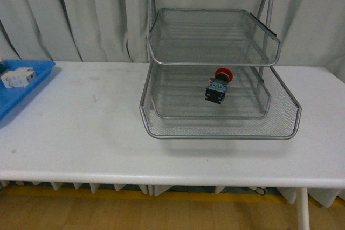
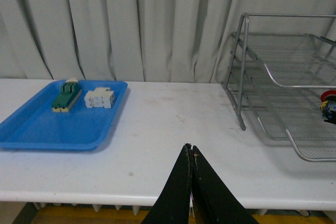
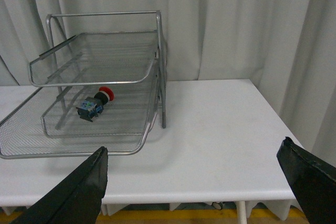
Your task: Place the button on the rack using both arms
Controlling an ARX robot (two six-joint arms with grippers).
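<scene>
Front view: rack (image 1: 221, 136) stands mid-table, silver wire mesh in stepped tiers on a tubular frame. Button (image 1: 218, 86) lies on its side on the mesh of the tier below the top one. Its round red cap points toward the back, its dark blocky body with bluish terminals toward the front. Table (image 1: 81, 127) is matte white. A glossy blue tray (image 1: 33, 85) at the left edge holds a white blocky breaker (image 1: 18, 77). No arm in view.

Left wrist view: left gripper (image 2: 191, 150), black tapered fingers pressed together to a point, nothing between them, over the table's near edge. The blue tray carries a green-topped switch (image 2: 66, 95) beside the white breaker. The rack is well apart from the tray, and the button's red cap is just visible at the picture's edge.

Right wrist view: right gripper (image 3: 194, 148), dark fingers spread wide, empty, hanging over the table and clear of the rack. The button is untouched on the mesh under the top tier.
</scene>
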